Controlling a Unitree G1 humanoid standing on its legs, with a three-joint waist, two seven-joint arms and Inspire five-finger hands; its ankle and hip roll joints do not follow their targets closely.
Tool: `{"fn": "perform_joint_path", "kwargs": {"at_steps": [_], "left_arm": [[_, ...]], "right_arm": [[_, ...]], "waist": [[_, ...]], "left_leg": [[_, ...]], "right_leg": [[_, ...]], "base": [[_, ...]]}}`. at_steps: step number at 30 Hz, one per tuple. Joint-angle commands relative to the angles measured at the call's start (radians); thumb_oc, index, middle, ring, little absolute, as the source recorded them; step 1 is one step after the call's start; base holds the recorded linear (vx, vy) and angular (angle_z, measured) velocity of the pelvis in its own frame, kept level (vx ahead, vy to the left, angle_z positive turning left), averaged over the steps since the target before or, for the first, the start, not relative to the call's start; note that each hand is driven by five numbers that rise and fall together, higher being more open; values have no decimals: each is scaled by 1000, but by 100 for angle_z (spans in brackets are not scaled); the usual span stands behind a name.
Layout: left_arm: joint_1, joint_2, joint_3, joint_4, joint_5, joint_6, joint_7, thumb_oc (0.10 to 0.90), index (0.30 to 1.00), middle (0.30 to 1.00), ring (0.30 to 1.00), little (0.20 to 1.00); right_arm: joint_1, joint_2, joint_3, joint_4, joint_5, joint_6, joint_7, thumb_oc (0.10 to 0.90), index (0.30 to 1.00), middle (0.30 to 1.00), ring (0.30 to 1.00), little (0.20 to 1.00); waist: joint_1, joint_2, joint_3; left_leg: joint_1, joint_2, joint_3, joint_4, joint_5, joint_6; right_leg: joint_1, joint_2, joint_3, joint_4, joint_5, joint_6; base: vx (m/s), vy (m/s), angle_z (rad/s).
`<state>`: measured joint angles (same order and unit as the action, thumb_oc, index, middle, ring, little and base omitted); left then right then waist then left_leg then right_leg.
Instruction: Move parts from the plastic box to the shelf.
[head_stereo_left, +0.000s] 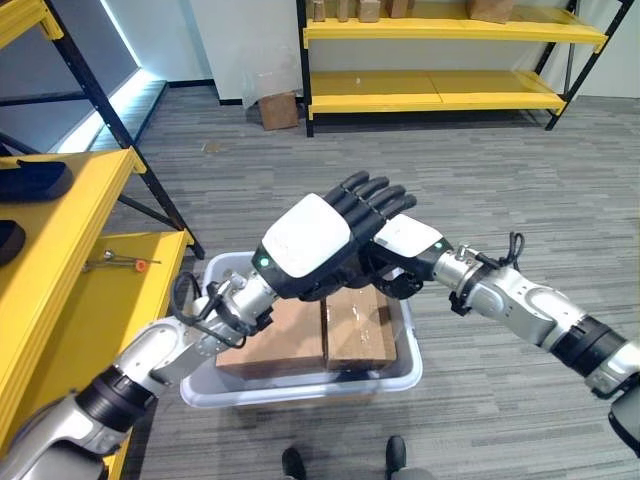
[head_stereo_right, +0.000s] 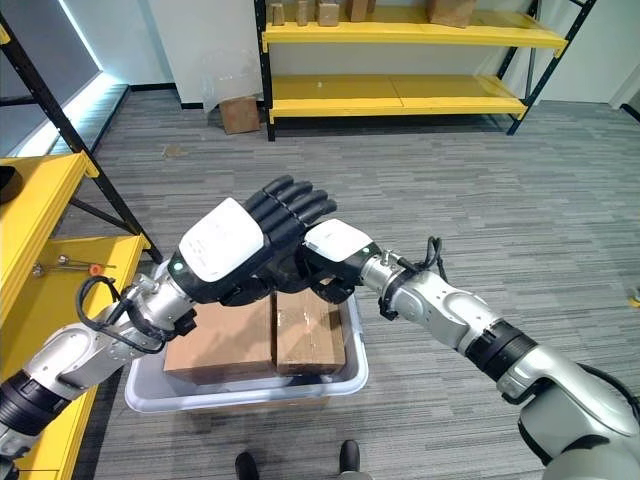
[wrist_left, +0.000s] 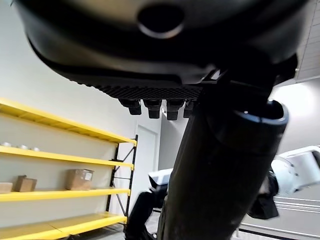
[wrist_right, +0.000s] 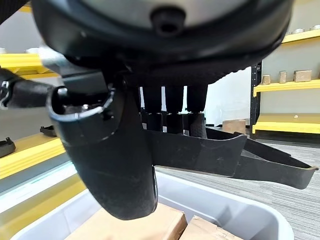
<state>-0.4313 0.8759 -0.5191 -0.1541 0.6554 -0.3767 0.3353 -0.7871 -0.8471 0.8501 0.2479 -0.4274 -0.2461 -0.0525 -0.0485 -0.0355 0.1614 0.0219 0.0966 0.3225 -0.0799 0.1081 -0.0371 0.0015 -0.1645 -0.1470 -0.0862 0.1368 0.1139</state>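
The plastic box (head_stereo_left: 405, 362) stands on the grey carpet beside the near yellow shelf (head_stereo_left: 60, 260), which runs along the robot's left. Two brown cardboard boxes (head_stereo_right: 305, 338) lie side by side inside the plastic box, touching each other.

Both hands are raised above the plastic box, over its far portion, with clear space between them and the cardboard boxes.

The left hand (head_stereo_left: 320, 240) reaches in from the lower left with its white back plate facing up. Its dark fingers (head_stereo_left: 375, 200) extend forward in a row and are only slightly bent. The hand is relaxed and grips nothing.

The right hand (head_stereo_right: 335, 255) reaches in from the right and sits just beside and partly under the left hand. In the right wrist view its fingers (wrist_right: 172, 117) curl down over a flat black part (wrist_right: 235, 155), a long tapered piece with a raised rim, and the thumb (wrist_right: 112, 160) closes from the opposite side. The hand is clamped on this black part. In the right wrist view the part shows above the grey wall of the plastic box and the cardboard boxes.

On the near shelf lie dark objects (head_stereo_left: 30, 180) on the upper level and a small tool with an orange tip (head_stereo_left: 125, 263) on the lower level. A second yellow shelf (head_stereo_left: 440, 60) stands well apart across the room and carries small cardboard boxes.
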Motion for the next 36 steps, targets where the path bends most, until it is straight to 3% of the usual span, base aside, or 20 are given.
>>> {"fn": "perform_joint_path", "kwargs": {"at_steps": [1, 16, 17, 18, 19, 36], "left_arm": [[-102, -52, -8, 28, -4, 0, 35, 900, 1000, 1000, 1000, 1000], [-26, -171, 12, 173, -7, 49, 54, 900, 1000, 1000, 1000, 1000], [-15, -179, 21, 179, -7, 51, 56, 849, 929, 929, 929, 929], [-2, -187, 30, 188, -6, 57, 63, 518, 465, 465, 465, 465], [8, -203, 43, 208, -7, 69, 76, 400, 300, 300, 300, 300], [2, -263, 101, 325, 92, 160, 221, 400, 300, 300, 300, 300]], "right_arm": [[-184, 51, -30, 16, 74, -13, -75, 400, 300, 300, 300, 300], [-160, 69, -69, 19, 58, -2, -90, 400, 300, 300, 300, 300], [-156, 70, -73, 18, 58, -1, -91, 400, 300, 300, 300, 300], [-151, 71, -78, 14, 57, 0, -92, 400, 300, 300, 300, 300], [-144, 75, -84, 17, 55, 0, -96, 400, 300, 300, 300, 300], [-124, 89, -112, -2, 48, 4, -113, 400, 300, 300, 300, 300]], "waist": [[11, -39, -121], [7, -49, -119], [8, -50, -118], [8, -51, -119], [9, -52, -117], [2, -61, -122]], "left_leg": [[65, 55, -106, -7, -96, -30], [65, 61, -102, -7, -96, -30], [66, 61, -102, -7, -96, -29], [67, 62, -101, -7, -96, -29], [66, 62, -102, -7, -96, -29], [70, 61, -99, -7, -103, -27]], "right_leg": [[42, -69, 32, 7, -11, 80], [46, -64, 38, 3, -16, 72], [46, -64, 38, 3, -16, 72], [47, -64, 39, 4, -16, 71], [47, -63, 38, 4, -18, 71], [49, -62, 42, 5, -22, 70]], "base": [[0, 0, 0], [0, 0, 0], [0, 0, 0], [0, 0, 0], [0, 0, 0], [0, 0, 0]]}}
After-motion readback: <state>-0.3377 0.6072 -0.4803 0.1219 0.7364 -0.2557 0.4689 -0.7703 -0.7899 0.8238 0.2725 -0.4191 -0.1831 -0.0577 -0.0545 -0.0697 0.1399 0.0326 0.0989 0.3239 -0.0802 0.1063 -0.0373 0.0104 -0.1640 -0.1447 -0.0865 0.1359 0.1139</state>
